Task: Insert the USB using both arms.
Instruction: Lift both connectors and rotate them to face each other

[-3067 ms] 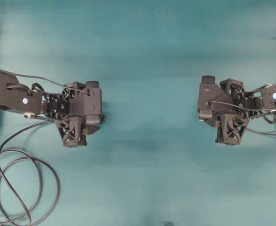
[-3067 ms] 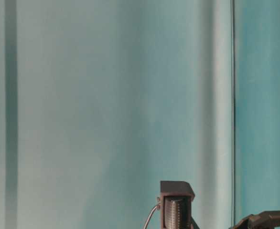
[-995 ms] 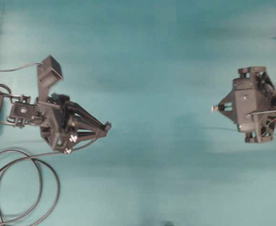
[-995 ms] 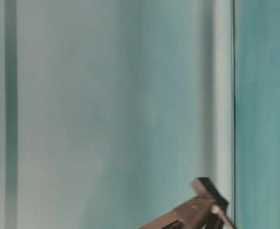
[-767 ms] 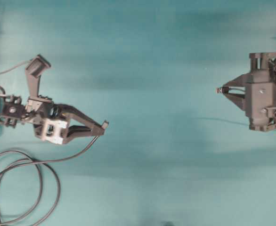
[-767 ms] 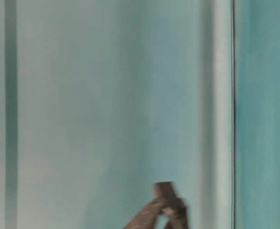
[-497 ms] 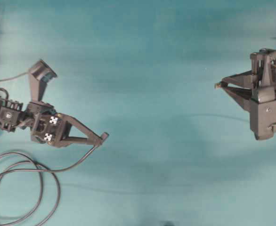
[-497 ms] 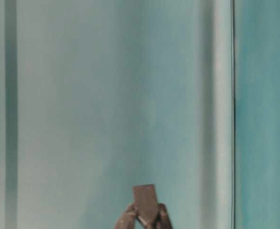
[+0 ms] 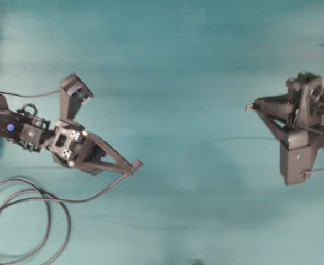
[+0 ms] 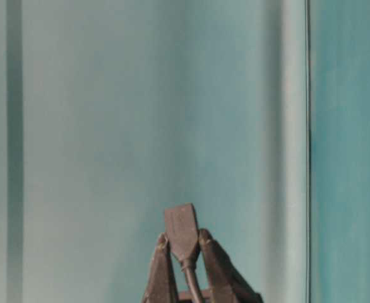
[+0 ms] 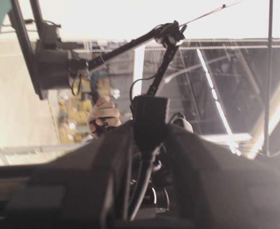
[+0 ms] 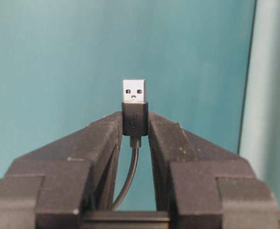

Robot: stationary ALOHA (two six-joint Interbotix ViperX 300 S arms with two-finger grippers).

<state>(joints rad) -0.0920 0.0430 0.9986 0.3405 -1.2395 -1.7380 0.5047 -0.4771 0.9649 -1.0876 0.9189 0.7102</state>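
The USB point(image 12: 134, 102), a small plug with a silvery tip on a thin dark cable, stands upright between the fingertips of my right gripper point(image 12: 134, 121), which is shut on its dark body. From overhead, the right gripper point(image 9: 251, 107) points left with the USB point(image 9: 249, 108) at its tip. My left gripper point(image 9: 134, 164) points right and is shut on a dark blocky connector point(image 11: 149, 119), whose thicker cable trails back to the left. The table-level view shows that connector point(image 10: 182, 228) pinched between the two fingers. A wide gap of teal table separates the two grippers.
The thick cable lies in loops point(image 9: 29, 221) on the teal table point(image 9: 178, 66) at the lower left, below the left arm. The left wrist camera box point(image 9: 76, 91) sticks out above that arm. A person's hand point(image 11: 104, 114) shows far behind the left jaws.
Both wrists have rolled. The left gripper has carried its connector right and slightly down. The right gripper's tip with the USB has shifted a little left and down.
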